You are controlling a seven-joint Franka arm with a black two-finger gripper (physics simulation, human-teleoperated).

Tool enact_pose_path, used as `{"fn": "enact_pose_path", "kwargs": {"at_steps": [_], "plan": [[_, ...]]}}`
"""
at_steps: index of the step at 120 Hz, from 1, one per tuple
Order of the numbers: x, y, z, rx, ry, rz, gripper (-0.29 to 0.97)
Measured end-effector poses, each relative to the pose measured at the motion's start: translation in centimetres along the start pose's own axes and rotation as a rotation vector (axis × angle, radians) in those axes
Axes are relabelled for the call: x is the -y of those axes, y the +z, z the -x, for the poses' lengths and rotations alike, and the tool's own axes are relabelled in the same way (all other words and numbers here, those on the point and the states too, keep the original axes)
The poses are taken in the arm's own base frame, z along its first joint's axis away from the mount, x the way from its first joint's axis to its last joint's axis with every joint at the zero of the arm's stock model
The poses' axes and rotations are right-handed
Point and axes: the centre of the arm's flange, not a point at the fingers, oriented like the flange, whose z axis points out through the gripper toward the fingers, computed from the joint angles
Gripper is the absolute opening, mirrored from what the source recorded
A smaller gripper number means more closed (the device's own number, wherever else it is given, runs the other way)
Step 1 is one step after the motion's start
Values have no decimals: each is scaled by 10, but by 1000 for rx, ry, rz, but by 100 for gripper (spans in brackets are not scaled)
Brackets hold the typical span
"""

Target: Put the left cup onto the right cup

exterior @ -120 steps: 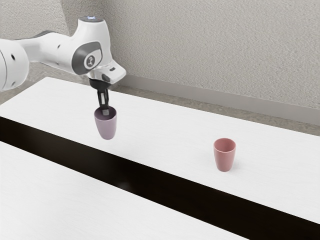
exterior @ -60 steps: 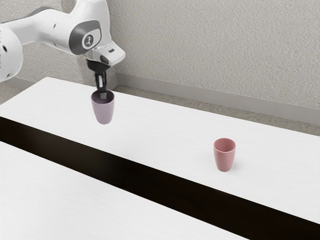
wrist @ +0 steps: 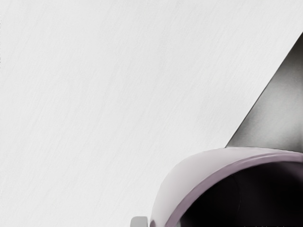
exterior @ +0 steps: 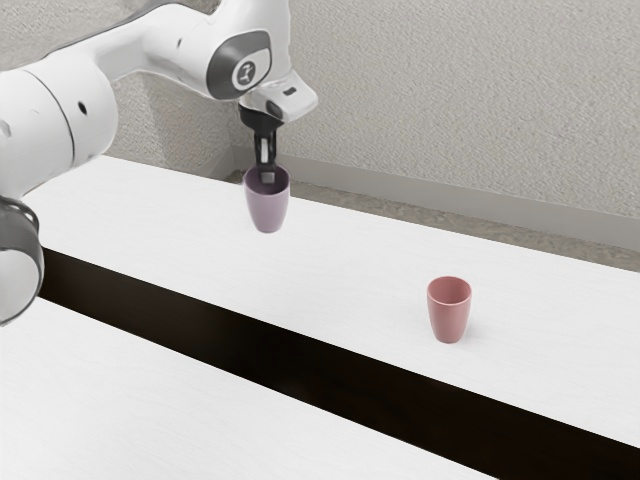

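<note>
A pale purple cup (exterior: 268,203) hangs in the air above the white table (exterior: 350,260), toward the exterior view's left. My gripper (exterior: 265,176) is shut on its rim, one finger inside and one outside. In the wrist view the purple cup (wrist: 189,184) shows large and close just under my hand, its dark inside facing the camera. A pink cup (exterior: 449,308) stands upright on the table toward the exterior view's right, well apart from the held cup and lower than it.
A wide black stripe (exterior: 300,365) runs across the table in front of both cups; in the wrist view the black stripe (wrist: 279,113) lies beside the held cup. A grey textured wall (exterior: 480,90) stands behind the table.
My arm has lifted the purple cup and carried it toward the exterior view's right, nearer the pink cup. The pink cup has not moved.
</note>
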Motion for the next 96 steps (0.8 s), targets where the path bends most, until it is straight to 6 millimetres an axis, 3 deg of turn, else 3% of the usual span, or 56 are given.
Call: {"fn": "enact_pose_path", "kwargs": {"at_steps": [52, 69, 96], "plan": [[-51, -10, -90, -71, 152, -32, -11], [-60, -8, -122, -100, 194, -63, -11], [-65, 4, -153, -119, 233, -95, -11]]}}
